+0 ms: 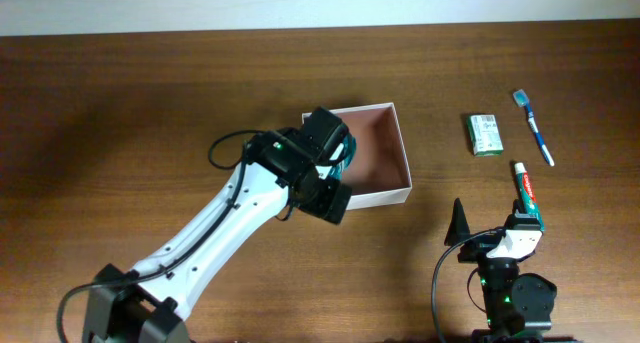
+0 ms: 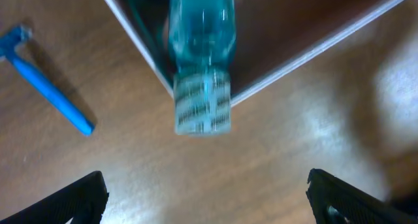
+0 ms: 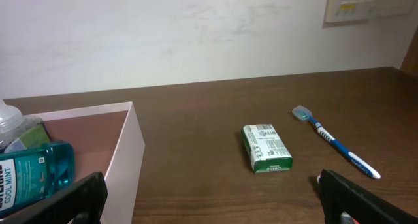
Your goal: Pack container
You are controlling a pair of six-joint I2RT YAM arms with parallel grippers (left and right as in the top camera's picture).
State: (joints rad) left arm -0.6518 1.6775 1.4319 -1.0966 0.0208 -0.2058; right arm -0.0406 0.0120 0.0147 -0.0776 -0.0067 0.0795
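Observation:
The container [image 1: 383,148] is a square, shallow box with white walls and a pinkish-brown inside, at the table's middle. A teal mouthwash bottle [image 2: 202,28] lies in it, its clear cap [image 2: 204,105] poking out over a box corner [image 2: 313,51]. My left gripper [image 2: 206,204] is open and empty, hovering by that corner; from overhead it [image 1: 330,158] covers the box's left part. My right gripper [image 3: 215,208] is open and empty, raised near the table's front right [image 1: 500,238]. The right wrist view shows the box wall [image 3: 124,152] and the bottle [image 3: 32,178].
A green-and-white packet [image 1: 485,134], a blue toothbrush [image 1: 533,126] and a toothpaste tube [image 1: 526,190] lie right of the box. The packet [image 3: 266,147] and the toothbrush [image 3: 336,142] also show in the right wrist view. A blue razor [image 2: 49,87] lies on the table outside the box.

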